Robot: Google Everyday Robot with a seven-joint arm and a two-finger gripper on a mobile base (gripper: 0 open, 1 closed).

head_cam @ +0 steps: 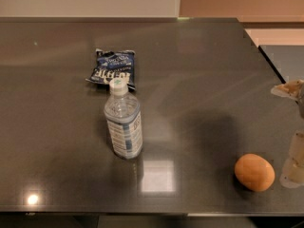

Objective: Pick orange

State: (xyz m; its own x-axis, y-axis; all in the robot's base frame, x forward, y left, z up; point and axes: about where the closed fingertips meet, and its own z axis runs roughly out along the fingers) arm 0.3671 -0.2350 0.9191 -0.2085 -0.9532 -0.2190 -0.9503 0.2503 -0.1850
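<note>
Orange (254,172): laid on table (199,80) near front edge, just left of gripper (295,161), apart; long axis roughly crosswise; gripper cut by right border, open

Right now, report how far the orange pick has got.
Done: nothing lifted; the orange lies on the table near its front edge. In hand: the gripper hangs at the right edge of the view, just right of the orange, a small gap between them. Left: grasp and lift.

Kitchenette-like — dark counter (199,80), snack bag (113,69); end effector (294,165) far right.
</note>
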